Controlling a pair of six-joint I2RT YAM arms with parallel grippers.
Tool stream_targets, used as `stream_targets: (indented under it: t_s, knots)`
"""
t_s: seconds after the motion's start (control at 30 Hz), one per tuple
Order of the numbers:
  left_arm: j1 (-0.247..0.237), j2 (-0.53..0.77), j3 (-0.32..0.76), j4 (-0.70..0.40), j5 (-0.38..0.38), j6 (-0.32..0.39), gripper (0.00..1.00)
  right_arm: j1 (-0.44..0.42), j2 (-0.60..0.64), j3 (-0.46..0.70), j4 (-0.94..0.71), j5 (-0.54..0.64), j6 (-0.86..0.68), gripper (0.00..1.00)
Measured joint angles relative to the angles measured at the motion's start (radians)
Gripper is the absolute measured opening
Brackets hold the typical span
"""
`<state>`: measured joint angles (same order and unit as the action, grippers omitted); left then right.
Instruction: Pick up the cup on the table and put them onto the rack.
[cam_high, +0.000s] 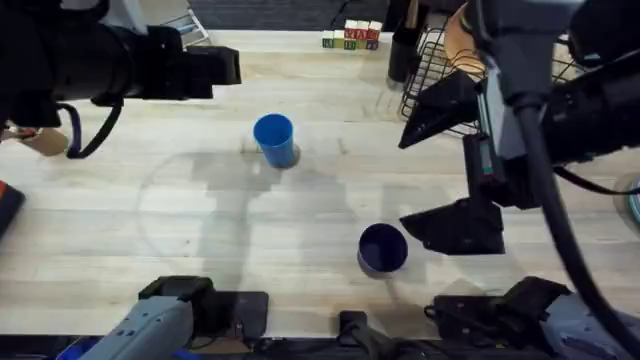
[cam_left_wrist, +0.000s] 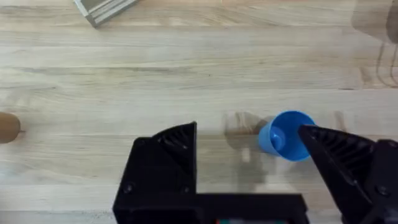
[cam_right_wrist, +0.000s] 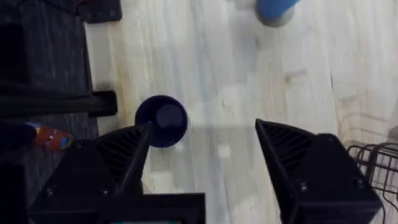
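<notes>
A light blue cup (cam_high: 274, 138) stands upright mid-table, mouth up. A dark blue cup (cam_high: 382, 248) stands nearer the front, right of centre. The black wire rack (cam_high: 432, 62) is at the back right. My right gripper (cam_high: 402, 182) hangs open above the table between the dark blue cup and the rack, holding nothing. In the right wrist view the dark blue cup (cam_right_wrist: 160, 119) lies beside one finger of the right gripper (cam_right_wrist: 204, 127). My left gripper (cam_left_wrist: 245, 130) is open high above the table; the light blue cup (cam_left_wrist: 287, 135) shows beside one fingertip.
Lettered wooden blocks (cam_high: 350, 36) and a dark bottle (cam_high: 403, 50) stand at the back beside the rack. A grey tray organiser (cam_left_wrist: 102, 7) sits at the back left. A brown object (cam_high: 45, 140) lies at the left edge. Bare wood lies between the two cups.
</notes>
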<state>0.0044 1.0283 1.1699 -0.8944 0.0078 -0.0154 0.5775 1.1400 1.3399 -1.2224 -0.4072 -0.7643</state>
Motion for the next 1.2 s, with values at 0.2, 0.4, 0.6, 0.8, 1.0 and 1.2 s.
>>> stream_targets:
  t_s: [0.2, 0.4, 0.6, 0.8, 1.0, 1.2]
  knots:
    - [0.0, 0.0, 0.0, 0.0, 0.0, 0.0, 0.993, 0.004, 0.0, 0.0, -0.01, 0.002, -0.003, 0.995]
    - [0.0, 0.0, 0.0, 0.0, 0.0, 0.0, 0.993, 0.004, 0.0, 0.0, -0.036, 0.054, 0.001, 0.995]
    - [0.0, 0.0, 0.0, 0.0, 0.0, 0.0, 0.993, 0.004, 0.005, 0.0, -0.036, 0.086, 0.001, 0.996]
    - [0.0, 0.0, 0.0, 0.0, 0.0, 0.0, 0.993, 0.004, 0.059, 0.0, -0.038, 0.093, 0.001, 0.997]
    - [0.0, 0.0, 0.0, 0.0, 0.0, 0.0, 0.994, 0.004, 0.151, 0.0, -0.064, 0.094, 0.002, 0.997]
    - [0.0, 0.0, 0.0, 0.0, 0.0, 0.0, 0.993, 0.013, 0.243, 0.0, -0.087, 0.097, 0.001, 0.997]
